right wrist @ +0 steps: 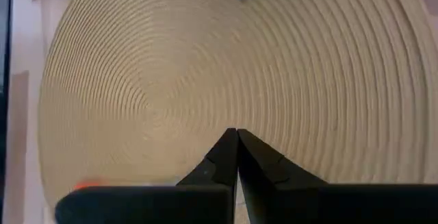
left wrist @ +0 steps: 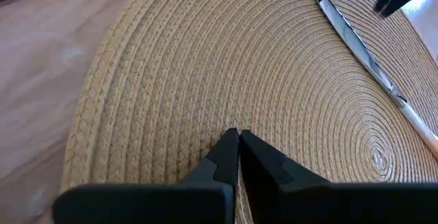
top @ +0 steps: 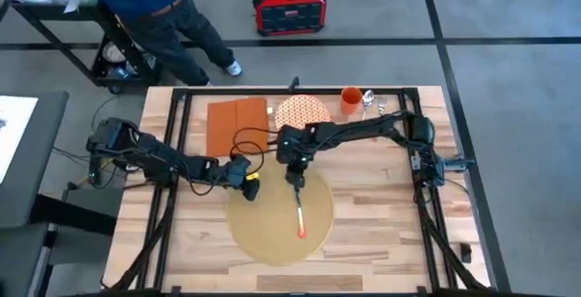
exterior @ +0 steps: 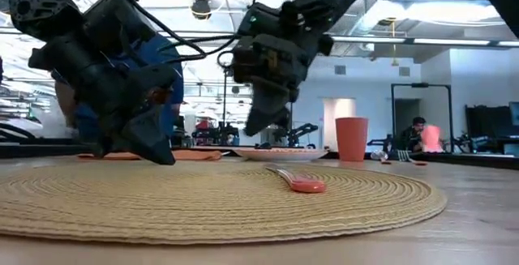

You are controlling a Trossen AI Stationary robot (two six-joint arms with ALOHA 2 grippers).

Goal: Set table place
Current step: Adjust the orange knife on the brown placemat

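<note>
The place, a large round tan woven placemat (top: 272,224), lies flat on the table (top: 390,215). On it lies a knife (top: 298,208) with a silver blade (left wrist: 356,42) and an orange handle end (exterior: 306,185). My left gripper (top: 248,186) is shut and points down at the mat's far left part (left wrist: 237,136). My right gripper (top: 292,168) is also shut. It hangs above the mat's far edge (exterior: 258,126), just beyond the knife's blade end. My left gripper's shut fingertips (exterior: 166,158) come slanting down close to the placemat's far left part (left wrist: 226,107). I cannot tell whether they touch it.
Along the far edge lie a rust-orange napkin (top: 238,126), an orange-and-white patterned plate (top: 302,113) and an orange cup (top: 351,100), with small items (top: 374,104) beside the cup. Black frame rails (top: 180,133) cross the table. A person (top: 159,15) stands beyond the far left corner.
</note>
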